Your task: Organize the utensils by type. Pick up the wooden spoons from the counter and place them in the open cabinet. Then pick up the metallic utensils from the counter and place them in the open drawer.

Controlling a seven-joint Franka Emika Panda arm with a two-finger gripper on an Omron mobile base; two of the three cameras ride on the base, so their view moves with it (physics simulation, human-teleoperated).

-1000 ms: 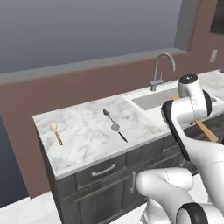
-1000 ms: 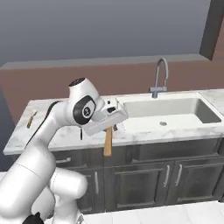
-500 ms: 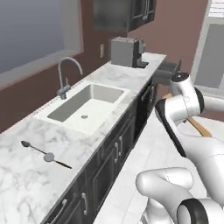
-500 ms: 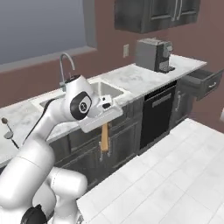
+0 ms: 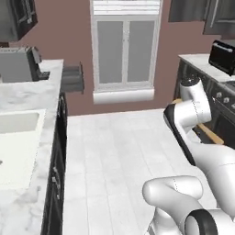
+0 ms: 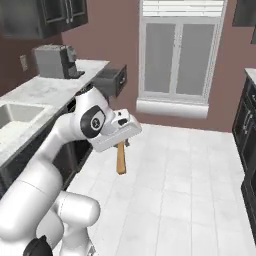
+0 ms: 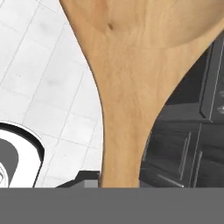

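The gripper (image 6: 122, 142) is closed on the large wooden spoon (image 6: 120, 159), its jaws narrowed tight on the wood; in the right base view the spoon's tan handle hangs straight down below the white hand, toward six o'clock, over the pale tiled floor (image 6: 190, 190); the hand view looks along the same spoon (image 7: 127, 87), its broad round bowl spreading across the top from eleven to one o'clock and its neck narrowing toward six o'clock where it runs down between the jaws; the fingertips themselves are hidden behind the wood, so how they sit on it cannot be read there; dark base cabinet doors (image 7: 188, 144) lie behind the spoon at four o'clock and white floor tiles at nine o'clock; in the left base view a length of the tan spoon (image 5: 209, 134) sticks out from behind the white arm toward four o'clock, in front of dark cabinets on the right; the marble table (image 5: 27, 98) runs along the left side of that view, at nine o'clock from the arm, with a sink basin (image 5: 18, 137) set in it; the open drawer (image 5: 73, 79) juts from the far end of the table at about eleven o'clock; in the right base view that drawer (image 6: 111, 81) stands just above and behind the arm's upper joint, well apart from the held spoon.
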